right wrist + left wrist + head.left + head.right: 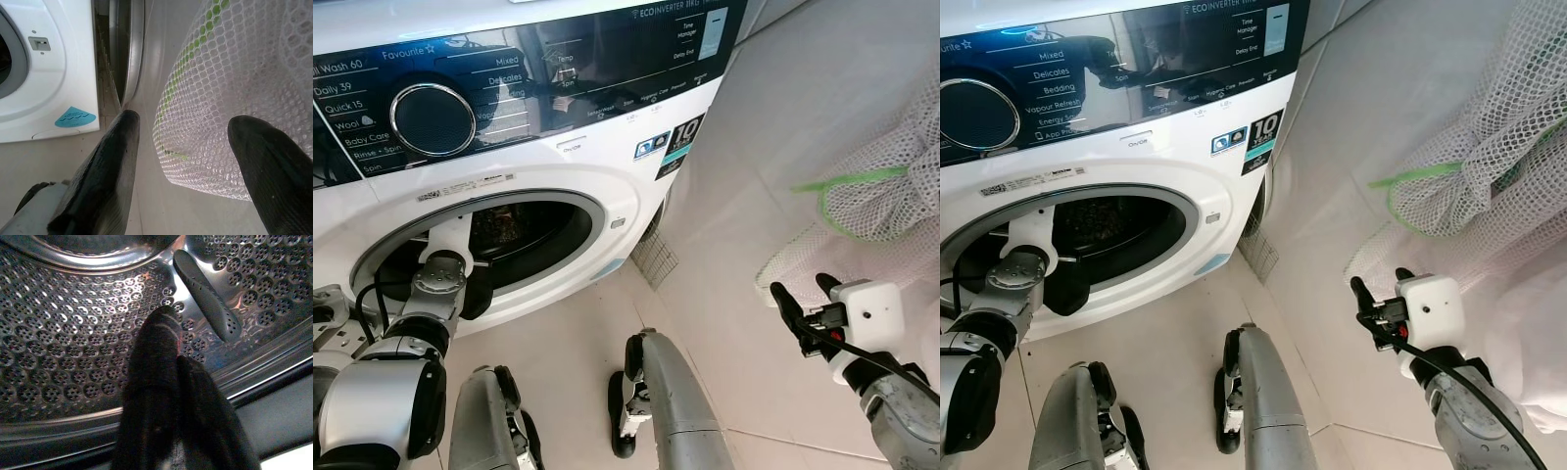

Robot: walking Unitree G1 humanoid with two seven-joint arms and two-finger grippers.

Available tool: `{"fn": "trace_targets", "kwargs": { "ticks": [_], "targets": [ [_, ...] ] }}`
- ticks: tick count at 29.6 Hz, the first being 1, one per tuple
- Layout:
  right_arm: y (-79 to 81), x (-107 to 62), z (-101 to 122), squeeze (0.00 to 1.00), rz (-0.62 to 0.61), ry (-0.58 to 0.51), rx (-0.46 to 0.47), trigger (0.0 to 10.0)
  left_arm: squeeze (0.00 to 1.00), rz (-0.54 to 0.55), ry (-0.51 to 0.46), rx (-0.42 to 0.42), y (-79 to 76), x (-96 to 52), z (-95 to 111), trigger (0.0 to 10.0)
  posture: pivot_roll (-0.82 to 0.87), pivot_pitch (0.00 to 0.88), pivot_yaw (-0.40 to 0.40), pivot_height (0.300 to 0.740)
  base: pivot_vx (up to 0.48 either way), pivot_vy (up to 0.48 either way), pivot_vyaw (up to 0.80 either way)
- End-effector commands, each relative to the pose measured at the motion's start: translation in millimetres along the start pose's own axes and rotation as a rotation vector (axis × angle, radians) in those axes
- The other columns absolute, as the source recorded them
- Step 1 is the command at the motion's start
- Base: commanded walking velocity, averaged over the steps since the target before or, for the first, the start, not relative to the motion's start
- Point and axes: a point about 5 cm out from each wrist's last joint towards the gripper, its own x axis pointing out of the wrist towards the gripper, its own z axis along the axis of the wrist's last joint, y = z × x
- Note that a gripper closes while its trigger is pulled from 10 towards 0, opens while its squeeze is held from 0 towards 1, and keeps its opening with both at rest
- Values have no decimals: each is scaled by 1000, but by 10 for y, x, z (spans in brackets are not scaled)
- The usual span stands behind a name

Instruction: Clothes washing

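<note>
Left gripper (pixel 168 357) hidden inside the washing machine (pixel 607 211) drum, jaws together, gripping nothing. Right gripper (pixel 186 161) stretched out beside the machine, jaws apart, near the white mesh laundry bag (pixel 1489 186).

Washing machines: one (pixel 558 186)
Round knobs: one (pixel 433 119)
Net laundry bags: one (pixel 1489 166)
Robot arms: two
Grippers: two, left gripper (pixel 171 396), right gripper (pixel 800 299)
Robot feet: two
</note>
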Motion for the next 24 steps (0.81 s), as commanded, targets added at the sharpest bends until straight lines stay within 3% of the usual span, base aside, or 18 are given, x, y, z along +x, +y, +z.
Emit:
{"fn": "trace_targets", "kwargs": {
  "ticks": [1, 24],
  "targets": [
    [-75, -67, -9, 0, -23, 17, -5, 10000, 1000, -25, 64, -9, -41, -46, -168, 10000, -169, 428, -249, 577, 0, 0, 0],
    [-94, -68, 0, 0, -18, 32, -17, 10000, 1000, -50, 140, -46, -1, -93, -335, 10000, -180, 433, -262, 577, 0, 0, 0]
  ]
}}
